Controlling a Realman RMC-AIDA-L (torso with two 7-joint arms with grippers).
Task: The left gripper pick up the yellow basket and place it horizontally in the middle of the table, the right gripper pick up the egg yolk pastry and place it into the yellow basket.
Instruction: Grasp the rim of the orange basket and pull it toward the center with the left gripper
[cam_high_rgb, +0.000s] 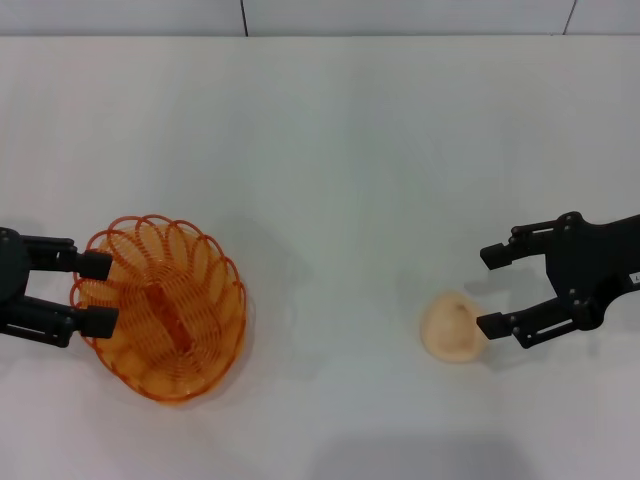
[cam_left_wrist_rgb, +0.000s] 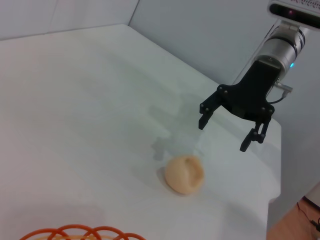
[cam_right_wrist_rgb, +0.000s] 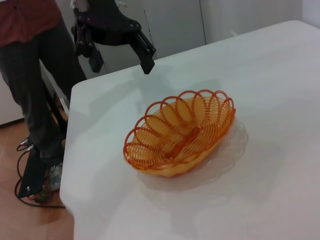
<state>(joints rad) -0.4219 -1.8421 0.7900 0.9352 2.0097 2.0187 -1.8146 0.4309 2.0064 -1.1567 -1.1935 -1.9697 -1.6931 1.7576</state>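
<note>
The yellow basket (cam_high_rgb: 160, 308) is sitting upright at the lower left of the head view on the table (cam_high_rgb: 330, 150), well apart from the egg yolk pastry (cam_high_rgb: 453, 327) at lower right. The left gripper (cam_high_rgb: 96, 293) is hovering with fingers spread, released, at the basket's left rim. The right gripper (cam_high_rgb: 492, 290) is hovering just right of the pastry, fingers spread, grasping nothing.
</note>
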